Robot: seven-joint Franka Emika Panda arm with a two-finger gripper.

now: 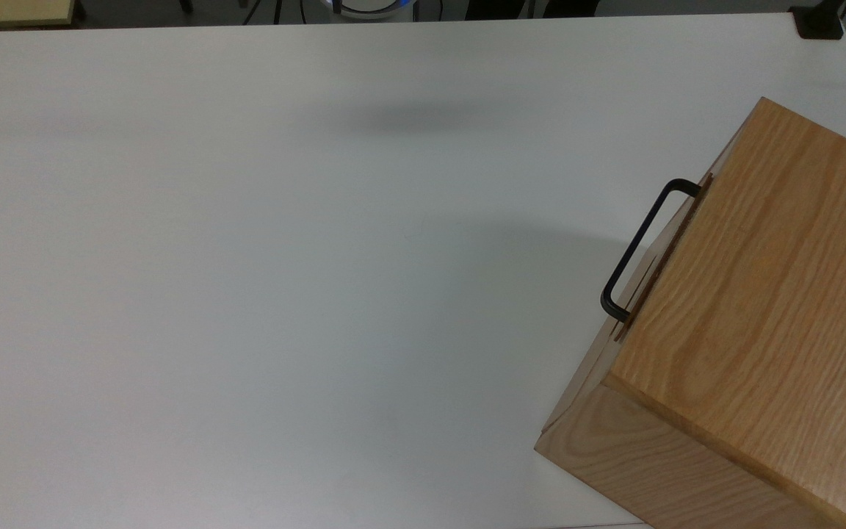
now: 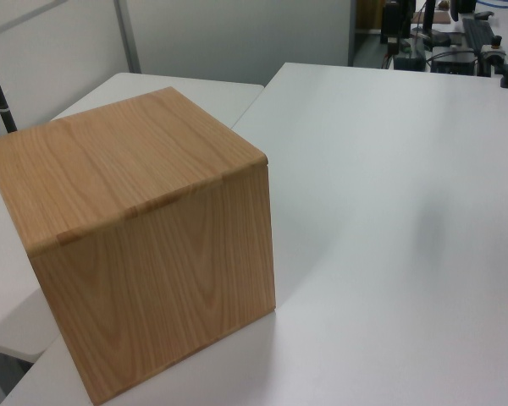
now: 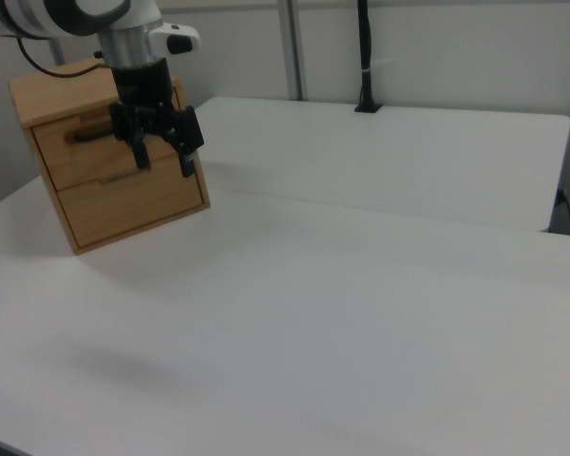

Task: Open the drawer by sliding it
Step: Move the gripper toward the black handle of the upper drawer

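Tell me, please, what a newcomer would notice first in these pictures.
First, the wooden cabinet at the top view's right, on a bare white table. A black handle juts from its drawer, which looks shut. In the right view the gripper hangs before the cabinet's front, jaws spread.

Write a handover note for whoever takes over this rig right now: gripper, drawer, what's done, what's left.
Gripper: open, empty, up in the air in front of the cabinet in the right view.
Drawer: upper one, shut flush with the cabinet front; its black handle sticks out toward the bare table.
Done: nothing visible; the handle is not gripped.
Left: lower to the handle, close on it, pull the drawer out.
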